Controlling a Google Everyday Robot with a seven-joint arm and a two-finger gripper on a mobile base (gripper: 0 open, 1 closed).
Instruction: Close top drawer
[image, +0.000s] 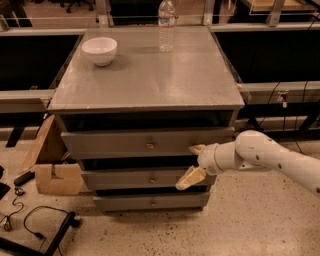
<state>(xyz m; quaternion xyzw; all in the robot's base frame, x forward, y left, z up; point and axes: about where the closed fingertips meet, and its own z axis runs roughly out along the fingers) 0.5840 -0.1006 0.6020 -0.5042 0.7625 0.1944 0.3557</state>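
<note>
Grey top drawer (110, 143): widest front of three, just left of the tool and level with its upper finger; it stands pulled out, with a dark gap showing above its front.
Knob (149, 145): small, round, metal, at the centre of that front, left of the tool and apart from it.
Tool (186, 167): released, its two pale fingers spread wide; it sits before the right part of the drawer stack.
Upper finger (196, 148): at the lower right edge of the top drawer's front; whether it touches cannot be told.
Lower finger (189, 178): tilted down and left, in front of the middle drawer (125, 179).
Arm (270, 157): white, reaching in from the right behind the tool.
Bottom drawer (150, 202): below the tool.
Bench (150, 85): grey top, above the tool.
Bowl (99, 50): white, on the bench, well up and left of the tool.
Bottle (166, 25): clear, upright, at the bench's far edge.
Cardboard box (55, 177): on the floor, well left of the tool.
</note>
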